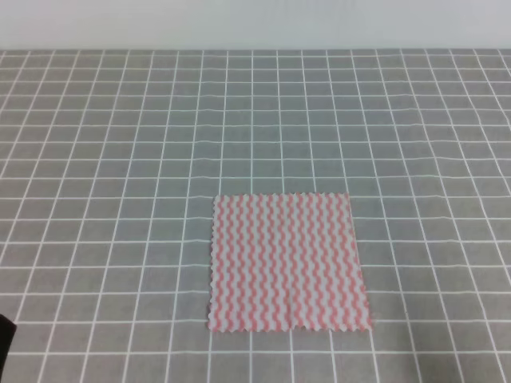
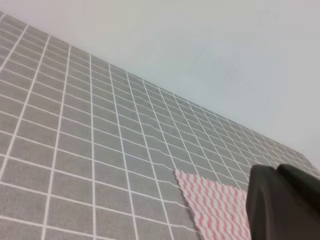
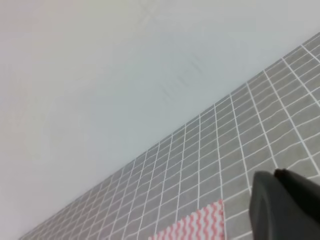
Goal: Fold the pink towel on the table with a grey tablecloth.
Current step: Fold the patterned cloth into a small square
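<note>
The pink towel (image 1: pixel 289 262) lies flat and spread out on the table with a grey tablecloth (image 1: pixel 120 159), just below the middle of the exterior view. Its zigzag edges all show. Neither gripper appears over the towel in that view. In the left wrist view my left gripper (image 2: pixel 278 172) is a dark shape at the lower right, its two fingers together with only a seam between them, and a corner of the towel (image 2: pixel 215 207) lies beside it. My right gripper (image 3: pixel 276 175) looks the same in the right wrist view, raised off the towel's corner (image 3: pixel 197 225).
A small dark part (image 1: pixel 5 339) shows at the lower left edge of the exterior view. A pale wall (image 1: pixel 255 24) rises behind the table's far edge. The white grid lines run across the whole cloth around the towel.
</note>
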Robot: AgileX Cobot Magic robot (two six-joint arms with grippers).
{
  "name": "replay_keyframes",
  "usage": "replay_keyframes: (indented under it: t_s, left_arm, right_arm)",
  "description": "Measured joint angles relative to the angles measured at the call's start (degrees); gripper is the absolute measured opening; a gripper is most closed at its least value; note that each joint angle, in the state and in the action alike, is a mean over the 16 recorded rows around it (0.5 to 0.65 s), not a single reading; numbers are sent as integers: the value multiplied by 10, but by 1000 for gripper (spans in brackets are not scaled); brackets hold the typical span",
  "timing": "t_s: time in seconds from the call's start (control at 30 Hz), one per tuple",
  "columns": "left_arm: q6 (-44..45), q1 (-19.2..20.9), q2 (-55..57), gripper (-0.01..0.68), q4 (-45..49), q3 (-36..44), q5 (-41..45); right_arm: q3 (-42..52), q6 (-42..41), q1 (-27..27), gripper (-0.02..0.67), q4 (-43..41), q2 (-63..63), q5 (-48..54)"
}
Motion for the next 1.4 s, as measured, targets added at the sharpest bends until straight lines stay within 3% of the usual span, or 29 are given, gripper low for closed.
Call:
replay_keyframes:
  t_s: [0.37,0.7,1.03,1.23,1.4]
  left_arm:
    - [-3,0,18,-1,-11,-19,17]
    - [16,0,147,-1,-3,-103,73]
    - [135,-1,350,0,-3,-185,112]
    - [259,-2,453,0,-71,-223,139]
    - [356,-14,520,-1,-148,-253,158]
  right_arm:
    - [-25,-2,0,-16,-4,28,54]
    - [-125,-2,0,-17,-62,168,155]
    - [-227,-18,0,-17,-116,347,270]
    - [-264,-69,9,-16,-77,444,303]
    - [-282,-108,51,-16,-33,515,288]
